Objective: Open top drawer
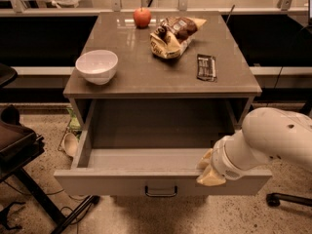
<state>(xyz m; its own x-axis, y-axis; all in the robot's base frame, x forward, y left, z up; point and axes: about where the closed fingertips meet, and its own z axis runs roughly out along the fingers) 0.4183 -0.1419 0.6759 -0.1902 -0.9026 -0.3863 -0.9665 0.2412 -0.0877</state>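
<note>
The top drawer of the grey-beige cabinet stands pulled far out, its deep grey interior bare, its small dark bar handle at the centre of the flat front. My gripper sits at the drawer's front edge on the right, its beige end resting over the rim. The white arm comes in from the right and hides the drawer's right front corner. The lower drawers are out of view.
On the cabinet top are a white bowl, a red apple, a chip bag and a dark snack bar. A black chair stands at left, a chair caster at right.
</note>
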